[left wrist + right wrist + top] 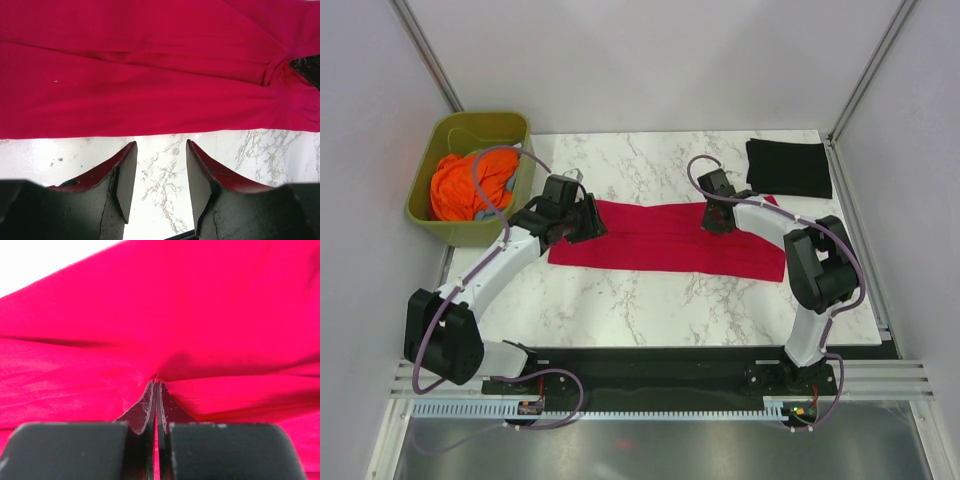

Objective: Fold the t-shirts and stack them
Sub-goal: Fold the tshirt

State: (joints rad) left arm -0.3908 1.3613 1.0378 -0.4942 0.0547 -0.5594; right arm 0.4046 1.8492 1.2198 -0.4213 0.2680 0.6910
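Along the near side of the marble tabletop (650,300), open stone lies between the arm bases and the crimson t-shirt (660,240), which stretches as a long, narrow folded band across the middle of the table. The left gripper (161,145) hangs at the band's left end with its fingers spread and nothing between them, over bare marble just beside the cloth's edge. The right gripper (156,385), toward the band's right end, has its fingers pressed together on a pinch of red fabric, with creases running into the grip. The step in hand appears to be folding the band end over end; the next move would call for the left gripper to close on its end so both can carry cloth across. At the far right corner, the black t-shirt (788,167) lies folded, apart from the red one and close to the table's edge. An olive-green tub (445,130) holding orange cloth (460,185) sits off the far left corner.
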